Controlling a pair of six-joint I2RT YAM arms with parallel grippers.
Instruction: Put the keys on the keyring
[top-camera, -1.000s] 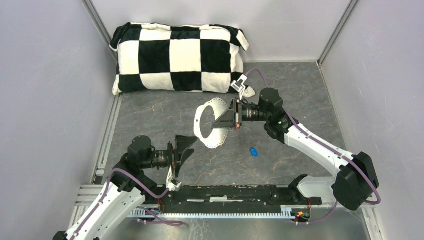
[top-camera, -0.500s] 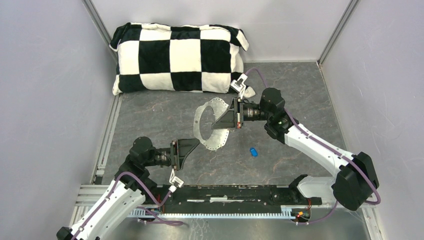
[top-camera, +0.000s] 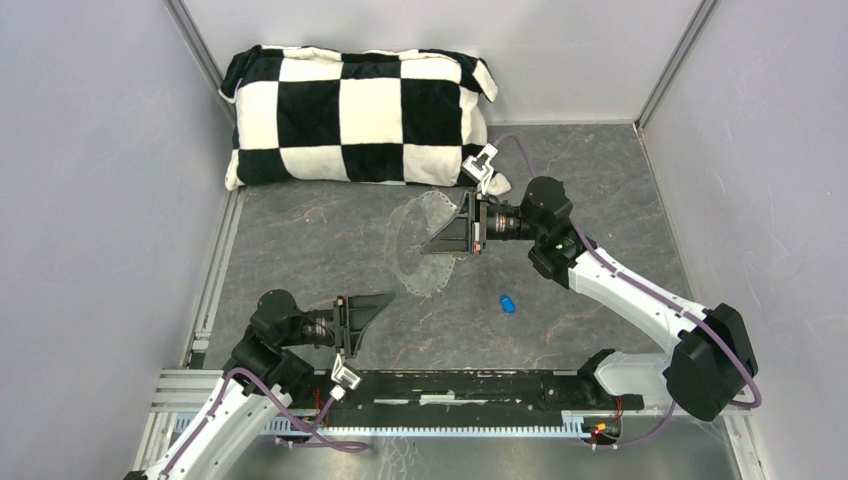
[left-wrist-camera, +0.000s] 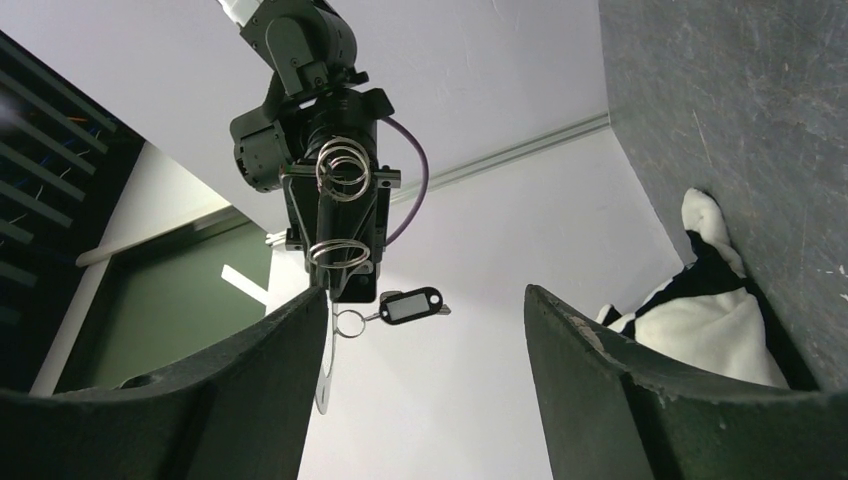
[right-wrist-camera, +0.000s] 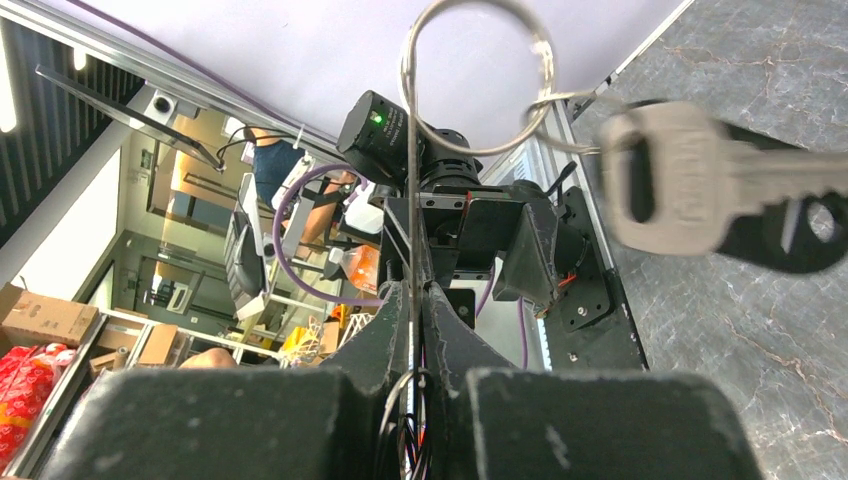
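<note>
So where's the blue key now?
Top view: the blue key lies on the table right of centre, nearer the bases than the right gripper, apart from it.

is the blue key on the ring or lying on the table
On the table: the blue key lies flat there, apart from the keyring in the right gripper.

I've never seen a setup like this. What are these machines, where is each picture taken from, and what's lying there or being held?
These are two robot arms on a grey table: the left arm and the right arm. One picture looks down from above; the other two come from small cameras on the wrists. The right fingers are shut on a thin wire keyring, and a silver-grey key already hangs from it. The left fingers are open and empty. On the table lie a small blue key and, at the far end, a black-and-white checkered pillow.
</note>
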